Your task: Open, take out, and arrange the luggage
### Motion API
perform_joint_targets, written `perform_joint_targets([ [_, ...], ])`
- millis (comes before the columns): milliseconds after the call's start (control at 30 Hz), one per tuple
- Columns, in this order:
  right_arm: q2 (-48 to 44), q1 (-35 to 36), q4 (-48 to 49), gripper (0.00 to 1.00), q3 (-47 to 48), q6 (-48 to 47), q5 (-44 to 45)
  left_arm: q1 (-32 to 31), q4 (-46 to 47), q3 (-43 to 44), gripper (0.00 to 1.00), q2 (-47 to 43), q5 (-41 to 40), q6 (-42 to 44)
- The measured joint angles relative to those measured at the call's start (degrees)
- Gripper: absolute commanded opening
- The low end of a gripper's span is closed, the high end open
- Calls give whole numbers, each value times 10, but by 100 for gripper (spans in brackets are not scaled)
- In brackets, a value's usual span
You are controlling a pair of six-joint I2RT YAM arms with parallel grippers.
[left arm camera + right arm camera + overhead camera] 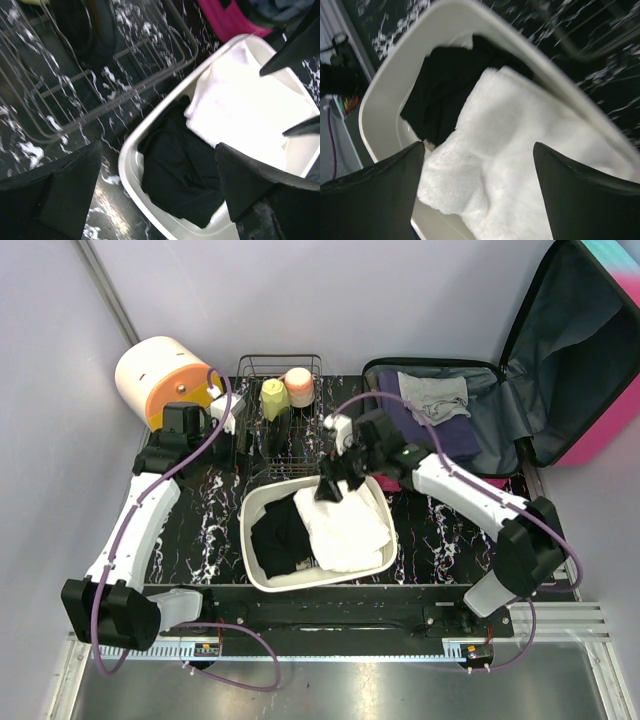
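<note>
Where its lid leans back against the right-hand wall, 1 luggage (575,350) lies open at the far right corner of the table (430,530). Its shell is hot pink fading to teal at the top, edged with black zipper trim and lined in dark grey. 2 garments lie in its lower half: 1 dark purple garment (420,430) and 1 grey garment (435,398) on top of it.

1 white basin (255,515) at table centre holds 1 black garment (280,535) on the left and 1 white towel (345,530) on the right. Behind it, 1 wire rack (280,365) carries 1 yellow-green bottle (273,398) and 1 pink cup (298,387). 1 white-and-orange round box (160,380) stands at far left.

2 grippers are in view. The right gripper (330,485) hangs over the basin's far rim above the white towel, fingers wide apart and holding nothing; whether the tips touch the pile cannot be told. The left gripper (159,145) hovers between rack and basin, fingers fully spread and empty.
</note>
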Motion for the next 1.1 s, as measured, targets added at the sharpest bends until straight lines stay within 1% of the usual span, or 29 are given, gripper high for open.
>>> perform_joint_targets([
  [100, -11, -46, -12, 100, 56, -47, -8, 0, 21, 23, 99, -1, 0, 17],
  [200, -8, -134, -32, 100, 130, -93, -15, 0, 39, 56, 99, 11, 0, 28],
  [333, 31, -250, -41, 100, 223, -180, -12, 0, 54, 110, 99, 53, 1, 38],
  [467, 93, -344, -54, 100, 273, -303, -22, 0, 54, 163, 99, 114, 1, 42],
  [567, 169, -407, -71, 100, 322, -410, -44, 0, 44, 200, 99, 161, 2, 43],
  [667, 242, -454, -89, 100, 371, -511, -58, 0, 29, 228, 99, 198, 9, 46],
  [767, 297, -476, -105, 100, 399, -604, -63, 0, 9, 255, 99, 229, 15, 49],
  [900, 356, -475, -132, 100, 436, -701, -71, 0, -12, 282, 99, 256, 16, 55],
  [1100, 426, -467, -177, 100, 504, -795, -93, 0, -27, 293, 99, 274, 16, 57],
])
